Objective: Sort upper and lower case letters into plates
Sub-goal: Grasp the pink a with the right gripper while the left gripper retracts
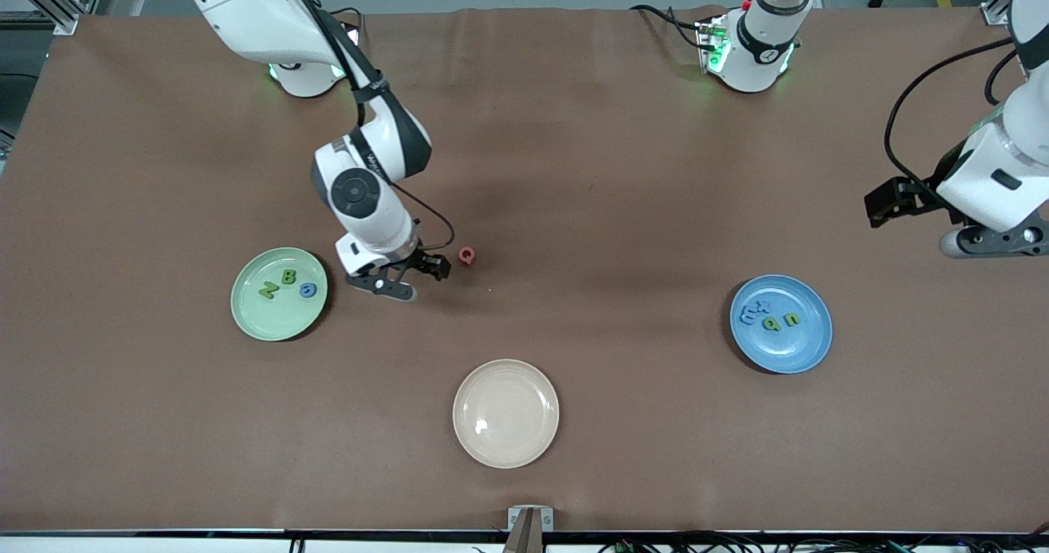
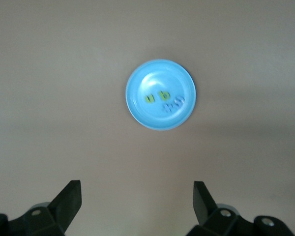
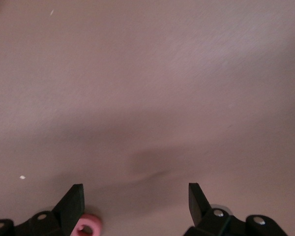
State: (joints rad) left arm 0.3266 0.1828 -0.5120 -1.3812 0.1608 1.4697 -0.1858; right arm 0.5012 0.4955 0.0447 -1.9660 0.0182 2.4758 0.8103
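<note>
The pale mint green plate [image 1: 270, 319] lies toward the right arm's end and holds three letters: a green N, a green B and a blue O. The mid blue plate [image 1: 787, 352] lies toward the left arm's end and holds several small letters; it also shows in the left wrist view [image 2: 147, 78]. A small red ring-shaped letter [image 1: 466, 255] lies on the brown table and shows beside one finger in the right wrist view [image 3: 88, 227]. My right gripper [image 1: 385, 285] [image 3: 135, 206] is open and empty, low between the green plate and the red letter. My left gripper [image 1: 975, 243] [image 2: 137, 201] is open and empty, high up at the left arm's end.
An empty cream-beige plate [image 1: 506, 413] lies nearer to the front camera, about midway between the two plates. The brown mat [image 1: 615, 168] covers the table. The arm bases stand along the table's robot edge.
</note>
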